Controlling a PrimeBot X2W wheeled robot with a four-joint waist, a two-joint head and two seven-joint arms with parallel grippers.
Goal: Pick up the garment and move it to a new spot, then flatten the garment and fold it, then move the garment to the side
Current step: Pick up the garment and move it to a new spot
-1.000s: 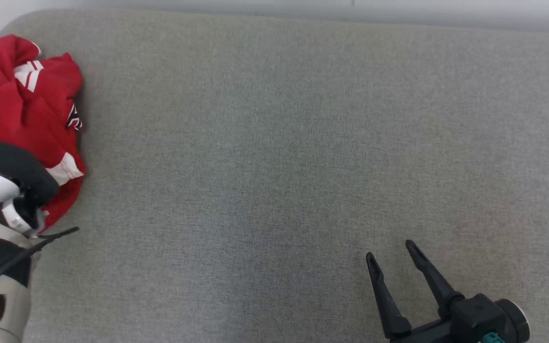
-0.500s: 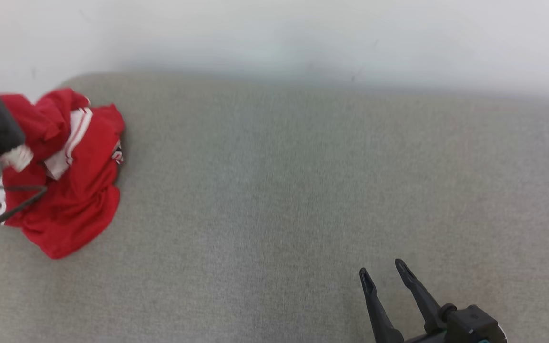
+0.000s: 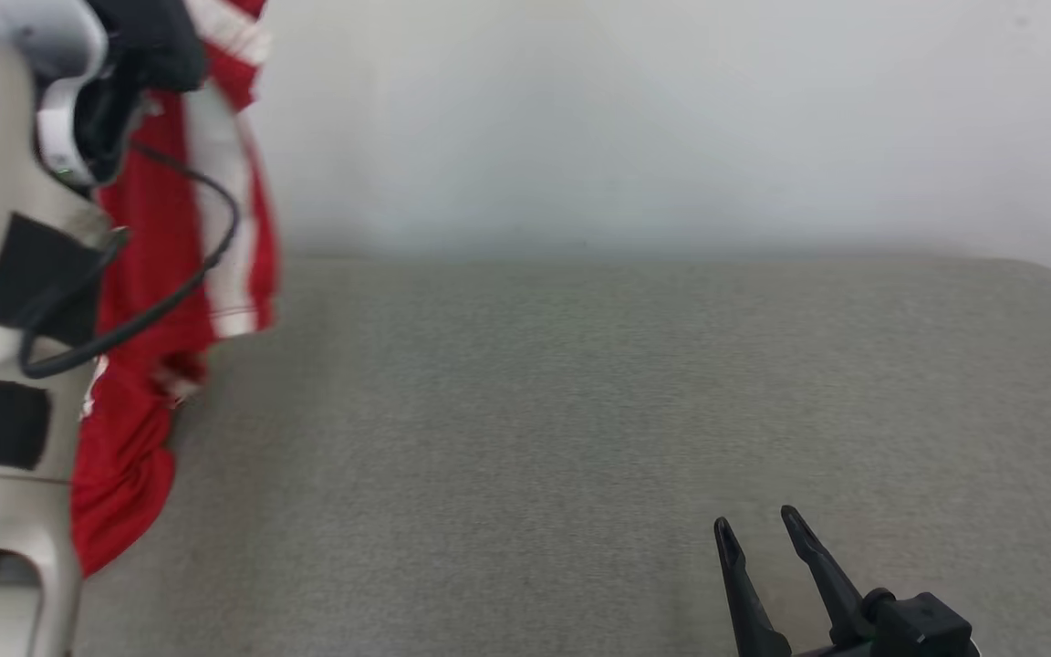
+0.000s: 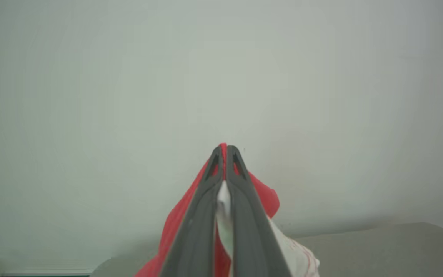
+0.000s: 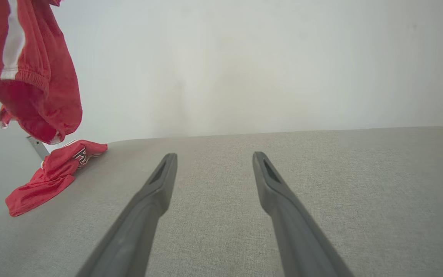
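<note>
High at the robot's left, the left hand (image 4: 225,147) is clamped tight on a fold of the red garment (image 3: 124,456), which hangs lengthwise with its tail on the grey desk (image 3: 580,411) (lifted to carry, I judge); the right hand (image 3: 755,518) hovers spread, empty.

The red garment (image 3: 129,474) is shared: seen downward from the head, low from the right wrist, closely from the left wrist, where the wall (image 4: 221,77) is faced.
</note>
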